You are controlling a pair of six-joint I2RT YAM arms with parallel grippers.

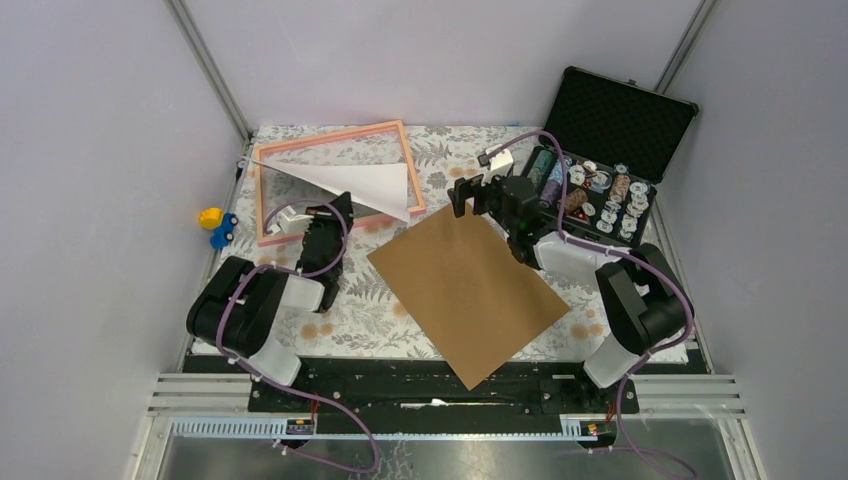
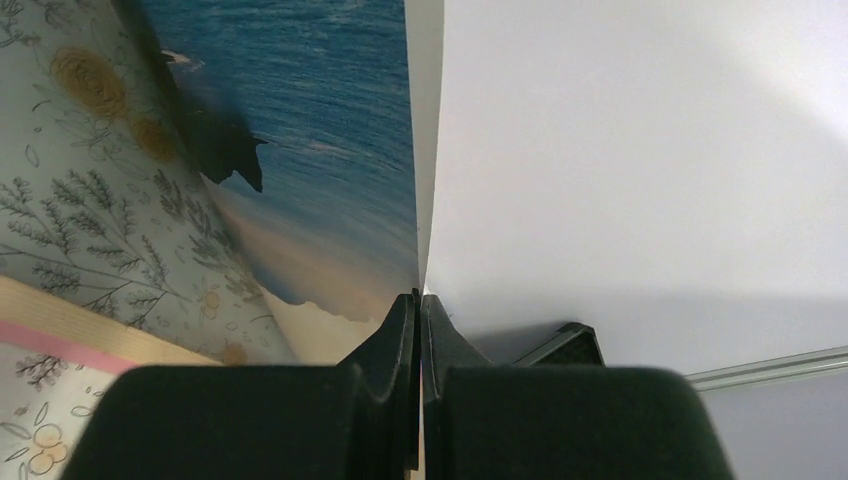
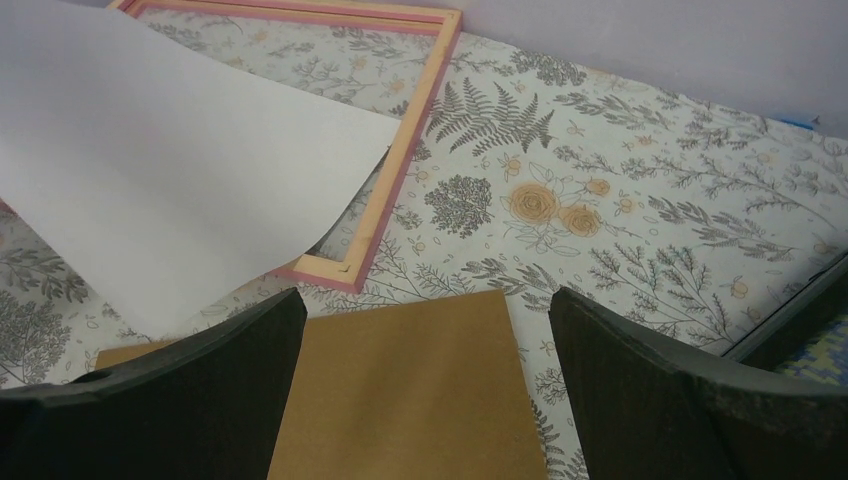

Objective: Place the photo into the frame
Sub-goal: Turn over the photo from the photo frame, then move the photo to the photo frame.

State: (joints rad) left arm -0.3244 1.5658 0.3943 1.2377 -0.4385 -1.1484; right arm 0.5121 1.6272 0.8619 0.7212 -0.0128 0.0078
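Two arms reach over a floral tablecloth (image 1: pixel 360 310). At the far left, the left gripper (image 2: pixel 420 300) is clamped tight on the near edge of the photo (image 1: pixel 365 180). The sheet rises away from it, white back uppermost, over the pink frame (image 1: pixel 330 137) lying flat on the cloth. Only the left wrist view shows a slice of the printed side, blue with a dark shape. The sheet covers much of the frame's near right part, and whether its far corner touches the frame cannot be told. The right gripper (image 3: pixel 422 320) hangs spread wide and empty above the far corner of a brown board (image 1: pixel 465 290) at centre.
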